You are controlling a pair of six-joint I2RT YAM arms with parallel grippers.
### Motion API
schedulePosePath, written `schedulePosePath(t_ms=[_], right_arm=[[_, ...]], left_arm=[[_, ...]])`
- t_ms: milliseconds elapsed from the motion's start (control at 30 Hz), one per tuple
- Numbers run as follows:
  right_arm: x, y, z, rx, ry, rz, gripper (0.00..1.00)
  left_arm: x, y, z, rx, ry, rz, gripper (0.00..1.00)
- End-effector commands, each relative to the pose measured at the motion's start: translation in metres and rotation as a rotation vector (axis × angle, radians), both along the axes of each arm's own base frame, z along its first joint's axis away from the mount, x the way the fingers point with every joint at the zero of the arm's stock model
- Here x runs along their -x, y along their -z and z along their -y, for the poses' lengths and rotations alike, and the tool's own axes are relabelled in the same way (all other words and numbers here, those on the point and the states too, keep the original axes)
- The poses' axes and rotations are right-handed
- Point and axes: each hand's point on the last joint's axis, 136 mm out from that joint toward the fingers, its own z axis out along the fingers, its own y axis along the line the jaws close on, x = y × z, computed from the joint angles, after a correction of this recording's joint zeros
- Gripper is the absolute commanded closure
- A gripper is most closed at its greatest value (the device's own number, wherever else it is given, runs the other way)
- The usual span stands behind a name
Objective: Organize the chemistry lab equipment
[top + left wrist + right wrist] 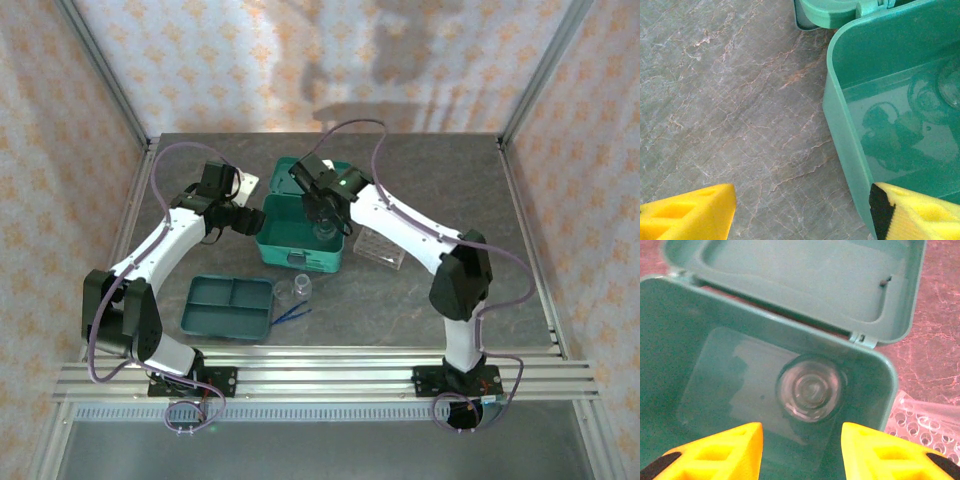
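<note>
— Chemistry lab equipment, left to right: what lies where?

— At the near left of the bench [400, 312] lies the divided tray [228, 306], with nothing in it that I can make out. Beyond it the left tool [802, 195] hangs wide open beside the left wall of the hinged case [300, 245], gripping nothing.

— And the small pieces?

— The tweezers [292, 313] and two loose vessels [300, 289] sit just right of the tray, on the near side of the case. The other vessel [811, 394] stands on the case floor, in its right half. Over it hovers the right tool [799, 435], jaws parted. The glass is below them rather than between them, so it holds nothing. The perforated rack [378, 247] is just right of the case.

— So what's the step, and how should it go?

— I'd say it's setting that vessel down in the case. To do it well, the tool should rise straight up until the fingers clear the rim. A sideways swing while it's low could tip the glass or catch the wall, or the lid open on the far side. A loose vessel looks like the next pick: come down from above and close on it gently.
</note>
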Motion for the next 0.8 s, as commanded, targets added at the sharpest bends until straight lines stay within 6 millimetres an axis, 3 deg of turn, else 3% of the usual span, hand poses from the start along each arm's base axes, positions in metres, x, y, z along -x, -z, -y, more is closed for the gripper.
schedulePosePath(t_ms=[0, 233, 467, 600, 767], right_arm=[[0.033, -0.018, -0.002, 0.029, -0.060, 0.004, 0.55], [0.090, -0.017, -0.019, 0.013, -0.185, -0.030, 0.55], [0.134, 0.004, -0.024, 0.032, -0.300, -0.109, 0.55], [0.147, 0.022, -0.029, 0.049, -0.330, -0.155, 0.53], [0.148, 0.044, -0.034, 0.059, -0.326, -0.182, 0.51]], left_arm=[[-0.001, 0.005, 0.000, 0.010, -0.005, -0.014, 0.25], [0.000, 0.004, 0.003, 0.019, 0.001, -0.014, 0.25], [-0.001, 0.003, 0.001, 0.010, -0.006, -0.007, 0.25], [-0.001, 0.003, 0.001, 0.009, -0.006, -0.007, 0.25], [0.000, 0.002, 0.001, 0.010, -0.008, -0.009, 0.25]])
